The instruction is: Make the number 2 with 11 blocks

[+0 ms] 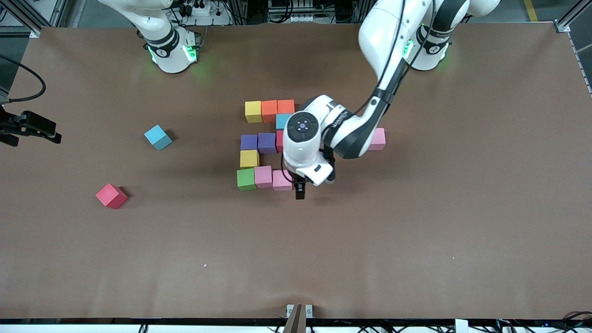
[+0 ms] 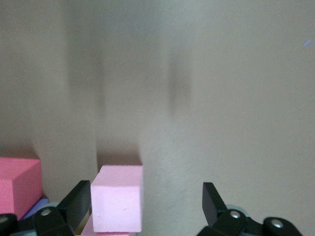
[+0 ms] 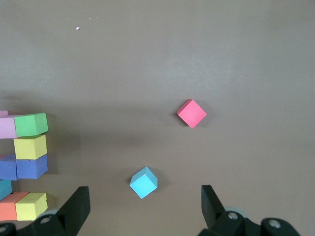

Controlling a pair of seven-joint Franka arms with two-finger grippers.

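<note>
The number 2 lies mid-table as touching blocks. Its top row is yellow [image 1: 253, 111] and two orange [image 1: 269, 110]. Below come light blue [image 1: 282, 121], a row of two purple [image 1: 267, 142] and red [image 1: 279, 141], then yellow [image 1: 249, 158]. The bottom row is green [image 1: 246, 179] and two pink. My left gripper [image 1: 297, 186] hangs open over the end pink block [image 1: 281, 180]. In the left wrist view that pink block [image 2: 118, 199] stands on the table between the spread fingers, close to one finger [image 2: 78, 201]. My right gripper [image 3: 145, 209] is open and empty, high over the table.
Three loose blocks lie apart from the digit. A light blue one [image 1: 157, 137] and a red one [image 1: 111, 196] sit toward the right arm's end. A pink one [image 1: 378, 138] sits half under the left arm. My right gripper's black fingers jut in at the table's edge.
</note>
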